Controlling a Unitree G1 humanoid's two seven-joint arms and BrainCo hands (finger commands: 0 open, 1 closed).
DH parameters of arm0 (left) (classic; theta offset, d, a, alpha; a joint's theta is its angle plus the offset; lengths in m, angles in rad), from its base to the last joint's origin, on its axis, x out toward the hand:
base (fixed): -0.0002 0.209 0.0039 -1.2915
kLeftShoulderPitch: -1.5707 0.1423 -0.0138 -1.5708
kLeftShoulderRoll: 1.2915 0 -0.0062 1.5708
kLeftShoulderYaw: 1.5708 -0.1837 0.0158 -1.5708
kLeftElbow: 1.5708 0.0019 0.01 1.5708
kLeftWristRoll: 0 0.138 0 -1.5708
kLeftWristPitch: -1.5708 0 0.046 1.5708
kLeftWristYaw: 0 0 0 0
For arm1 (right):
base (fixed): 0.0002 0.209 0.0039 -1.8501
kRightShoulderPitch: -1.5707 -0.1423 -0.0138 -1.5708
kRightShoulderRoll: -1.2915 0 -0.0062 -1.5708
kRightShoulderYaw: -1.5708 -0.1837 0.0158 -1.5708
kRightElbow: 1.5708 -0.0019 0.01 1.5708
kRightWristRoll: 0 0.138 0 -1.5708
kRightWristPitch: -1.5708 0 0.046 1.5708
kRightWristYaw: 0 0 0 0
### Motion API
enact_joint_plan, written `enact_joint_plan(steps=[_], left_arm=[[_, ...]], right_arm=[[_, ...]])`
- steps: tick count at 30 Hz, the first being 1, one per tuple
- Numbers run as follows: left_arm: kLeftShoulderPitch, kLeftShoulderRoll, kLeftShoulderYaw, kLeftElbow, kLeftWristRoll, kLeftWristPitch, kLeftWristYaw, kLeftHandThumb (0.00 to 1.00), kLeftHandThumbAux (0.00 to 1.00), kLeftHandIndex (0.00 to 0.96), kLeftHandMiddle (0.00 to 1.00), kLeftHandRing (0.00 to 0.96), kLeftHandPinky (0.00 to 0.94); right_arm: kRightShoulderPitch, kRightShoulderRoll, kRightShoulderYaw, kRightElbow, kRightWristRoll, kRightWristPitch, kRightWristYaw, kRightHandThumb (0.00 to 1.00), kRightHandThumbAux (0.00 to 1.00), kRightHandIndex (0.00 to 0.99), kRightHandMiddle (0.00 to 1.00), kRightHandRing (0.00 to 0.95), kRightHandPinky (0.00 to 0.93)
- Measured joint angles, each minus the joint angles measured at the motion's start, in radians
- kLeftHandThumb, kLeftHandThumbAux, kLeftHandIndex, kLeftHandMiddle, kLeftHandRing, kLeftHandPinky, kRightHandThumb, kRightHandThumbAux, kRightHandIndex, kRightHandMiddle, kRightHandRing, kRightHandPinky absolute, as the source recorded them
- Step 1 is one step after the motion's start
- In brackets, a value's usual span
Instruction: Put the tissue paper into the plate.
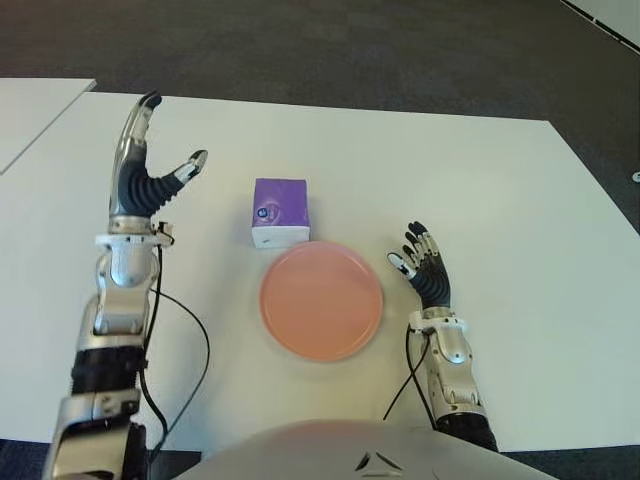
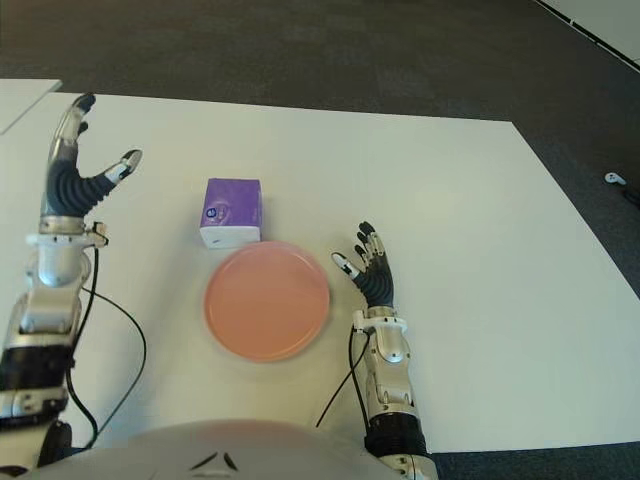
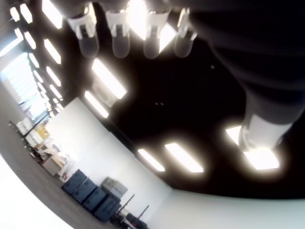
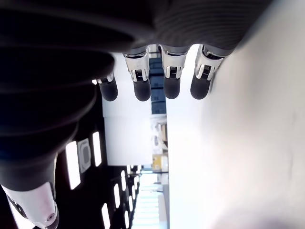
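Note:
A purple tissue pack (image 1: 280,209) with a white front stands on the white table (image 1: 500,200), just behind the pink plate (image 1: 321,301) and touching its far rim. My left hand (image 1: 160,160) is raised well left of the pack, fingers spread and pointing up, holding nothing. The left wrist view shows its fingertips (image 3: 119,43) against the ceiling lights. My right hand (image 1: 420,262) shows to the right of the plate, fingers relaxed and open, with nothing in it.
A second white table edge (image 1: 30,110) shows at the far left. Dark carpet (image 1: 350,50) lies beyond the table's far edge. Black cables (image 1: 190,350) trail from both forearms over the near part of the table.

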Motion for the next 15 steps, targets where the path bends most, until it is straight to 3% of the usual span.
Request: enact_joint_plan(steps=[5, 15], left_arm=[[-0.105, 0.114, -0.058, 0.102, 0.096, -0.038, -0.001, 0.2, 0.453, 0.0, 0.0, 0.0, 0.0], [-0.278, 0.225, -0.214, 0.249, 0.308, -0.04, 0.015, 0.237, 0.342, 0.0, 0.0, 0.0, 0.0]], right_arm=[[-0.013, 0.003, 0.003, 0.013, -0.001, -0.01, -0.002, 0.066, 0.675, 0.0, 0.0, 0.0, 0.0], [-0.023, 0.004, 0.008, 0.021, -0.012, -0.011, -0.018, 0.052, 0.67, 0.0, 0.0, 0.0, 0.0]])
